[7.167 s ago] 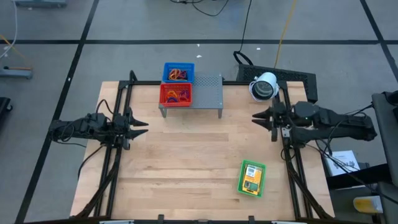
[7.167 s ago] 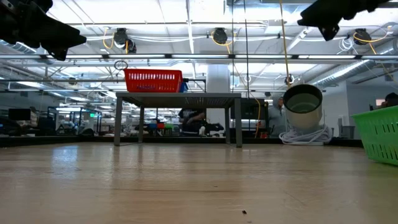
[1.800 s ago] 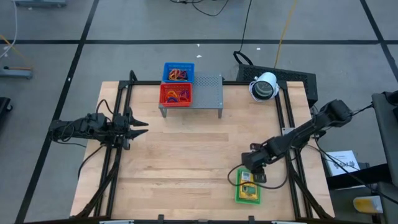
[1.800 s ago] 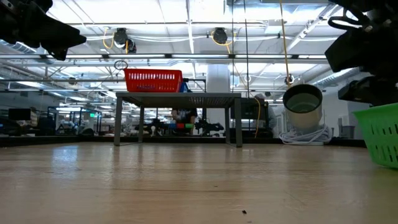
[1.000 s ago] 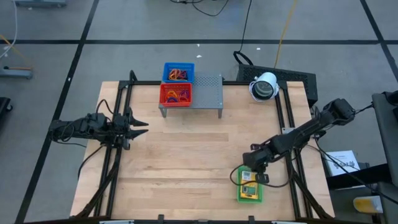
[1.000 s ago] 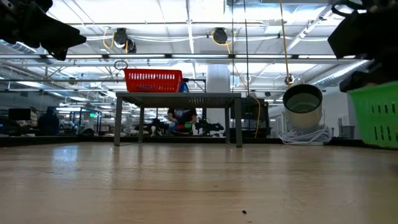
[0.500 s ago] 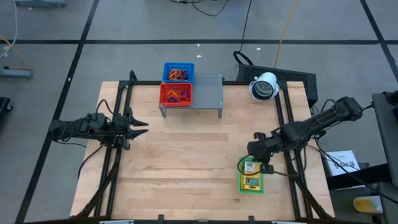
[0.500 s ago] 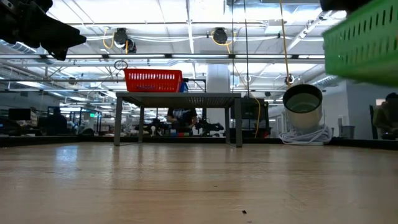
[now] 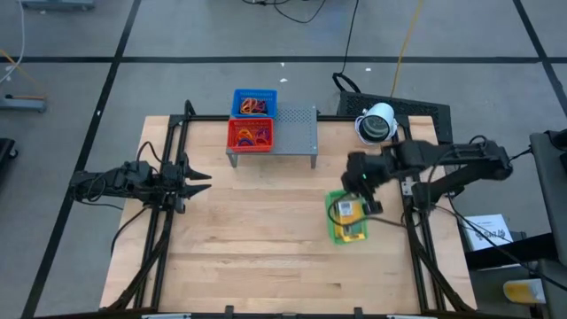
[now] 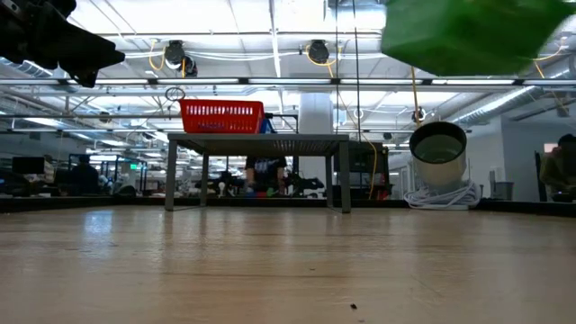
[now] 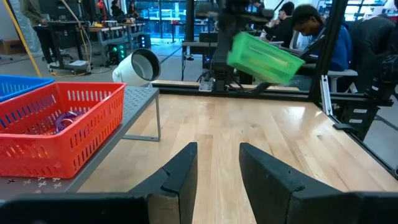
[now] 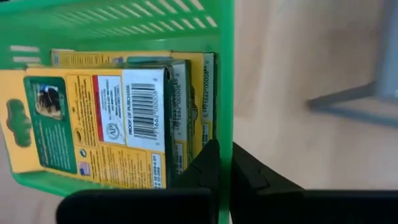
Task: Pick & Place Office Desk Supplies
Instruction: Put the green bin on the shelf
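Note:
My right gripper is shut on a green mesh basket and holds it in the air over the table's right half. In the low view the basket hangs high above the tabletop. Inside it lie yellow packets with printed labels. My left gripper waits open at the table's left edge, nothing between its fingers. A red basket with rubber bands sits on the grey shelf. A blue basket stands behind the red one. My right gripper pinches the rim of the green basket's far end wall, one finger inside the basket and one outside. The fingers come from above. The basket is lifted clear of the table and hangs tilted.
A white round lamp-like object lies at the table's far right corner. Bare wood stretches between the two arms and in front of the shelf. People and desks show in the room beyond the table.
My right gripper has lifted the green basket clear of the table near the right front. It has carried the basket up, toward the far edge and a little left, nearer the shelf. The basket now hangs tilted, packets still inside.

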